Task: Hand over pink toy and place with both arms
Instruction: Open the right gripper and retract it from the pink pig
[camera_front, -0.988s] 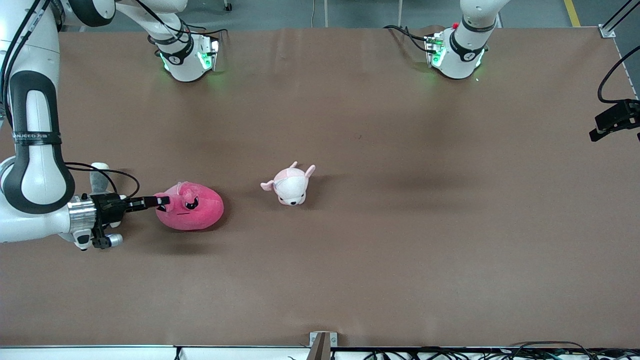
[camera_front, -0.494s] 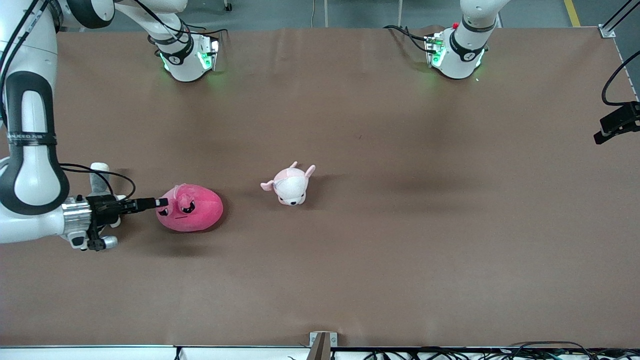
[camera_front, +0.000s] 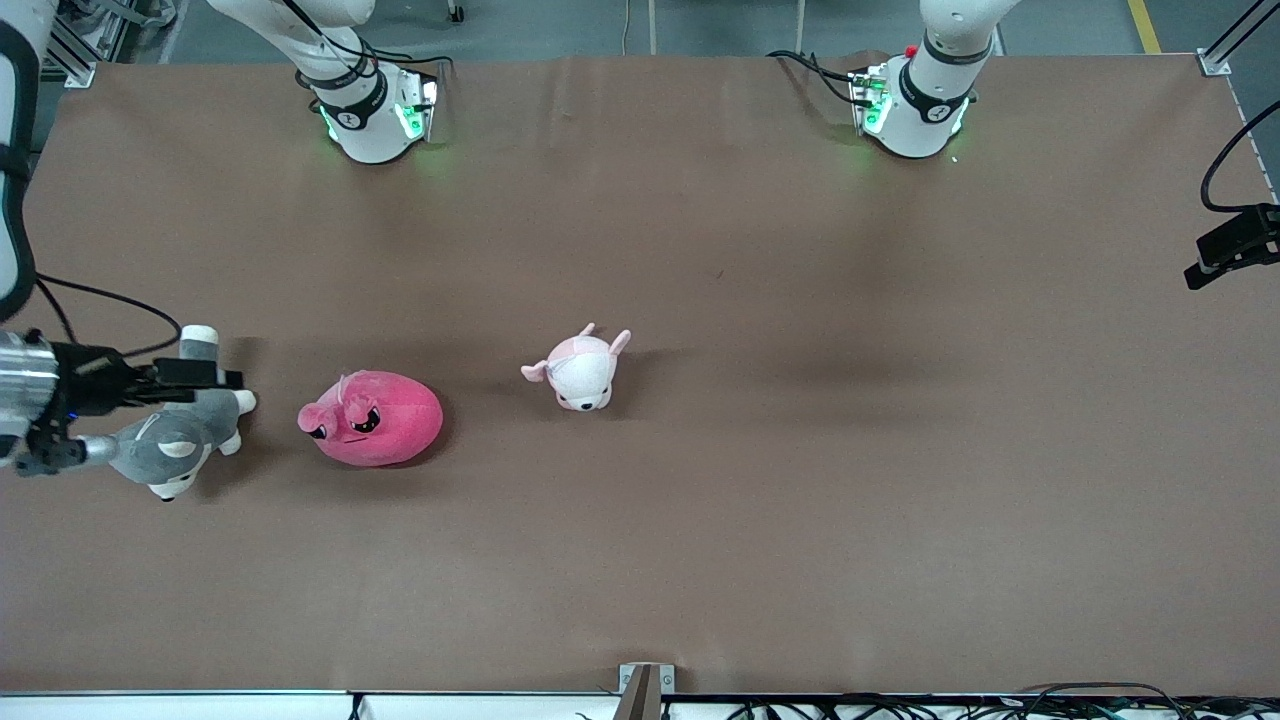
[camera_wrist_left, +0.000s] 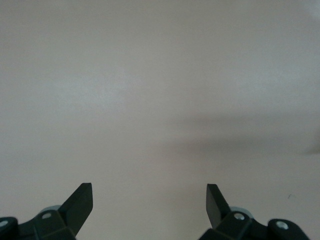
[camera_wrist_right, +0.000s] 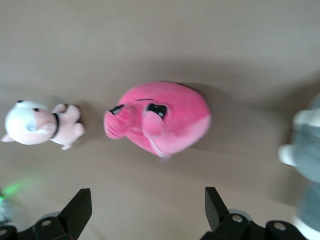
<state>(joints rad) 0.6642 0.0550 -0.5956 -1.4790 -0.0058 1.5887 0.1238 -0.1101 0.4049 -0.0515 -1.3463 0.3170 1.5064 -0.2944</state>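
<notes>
Pink toy (camera_front: 372, 418) lies on brown table (camera_front: 800, 450) twd right arm's end, betw. grey husky plush (camera_front: 175, 445) and small pale-pink plush (camera_front: 580, 370), touching neither. Right claw (camera_front: 215, 380) over husky, fingers spread, empty. Left claw (camera_wrist_left: 149, 200) at table's left-arm end, spread wide, empty, over bare table; that arm waits.
</notes>
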